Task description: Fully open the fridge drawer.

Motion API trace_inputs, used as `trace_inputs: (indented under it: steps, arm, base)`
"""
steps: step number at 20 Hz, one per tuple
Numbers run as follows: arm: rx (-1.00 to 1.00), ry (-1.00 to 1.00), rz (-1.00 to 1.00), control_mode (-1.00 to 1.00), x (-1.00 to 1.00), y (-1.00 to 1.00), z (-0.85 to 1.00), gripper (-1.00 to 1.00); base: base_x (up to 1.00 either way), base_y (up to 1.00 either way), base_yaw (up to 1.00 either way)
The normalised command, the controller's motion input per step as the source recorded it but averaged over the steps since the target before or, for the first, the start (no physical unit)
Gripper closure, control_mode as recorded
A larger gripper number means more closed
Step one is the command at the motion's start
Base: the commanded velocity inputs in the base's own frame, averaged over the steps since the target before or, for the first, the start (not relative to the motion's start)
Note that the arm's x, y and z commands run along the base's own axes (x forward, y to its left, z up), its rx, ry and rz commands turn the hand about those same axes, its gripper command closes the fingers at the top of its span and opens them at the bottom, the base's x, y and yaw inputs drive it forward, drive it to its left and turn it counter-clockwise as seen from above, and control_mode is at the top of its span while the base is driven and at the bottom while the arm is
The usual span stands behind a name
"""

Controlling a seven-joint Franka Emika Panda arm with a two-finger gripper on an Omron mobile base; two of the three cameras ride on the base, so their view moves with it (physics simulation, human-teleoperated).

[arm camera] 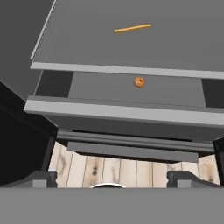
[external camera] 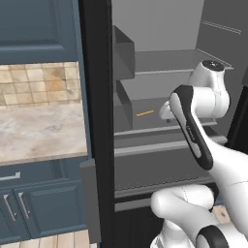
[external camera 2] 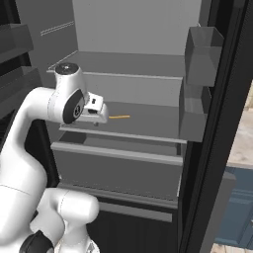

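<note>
- Fridge drawer (external camera 2: 116, 170) low in the open fridge, pulled out partway, light rim (arm camera: 122, 113) running across the hand view's middle.
- Small orange ball (arm camera: 139, 82) inside the drawer, toward 12 o'clock of centre.
- Thin orange stick (external camera 2: 119, 117) on the shelf (external camera 2: 148, 121) above, at 12 o'clock in the hand view.
- Gripper (arm camera: 111, 177) above the drawer front, jaws spread wide, pinching nothing.

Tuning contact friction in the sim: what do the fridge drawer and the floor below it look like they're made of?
The fridge drawer: looks like matte grey plastic or painted metal. Flat, even colour, a lighter top rim, no shine or grain, so the render leaves it open.
The floor: pale wood planks. Parallel board seams and dark knot marks show in the hand view between the gripper jaws.
</note>
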Motion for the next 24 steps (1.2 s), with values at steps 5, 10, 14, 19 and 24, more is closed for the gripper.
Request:
trace_inputs:
  steps: [5,10,14,19,24]
  arm:
    - [-0.07,-0.06,0.03,-1.0,0.29,-0.14,-0.57,-1.0]
    - [-0.02,0.0,0.0,-1.0,0.23,-0.08,-0.66,-1.0]
    - [0.0,0.0,0.0,-1.0,0.37,0.0,-0.6,-1.0]
    - [0.0,0.0,0.0,-1.0,0.38,0.0,-0.43,-1.0]
    - [0.02,0.0,0.0,-1.0,0.38,0.0,-0.26,-1.0]
  base:
    - [0.0,0.0,0.0]
    - [0.0,0.0,0.0]
    - [0.0,0.0,0.0]
    - [0.0,0.0,0.0]
    - [0.0,0.0,0.0]
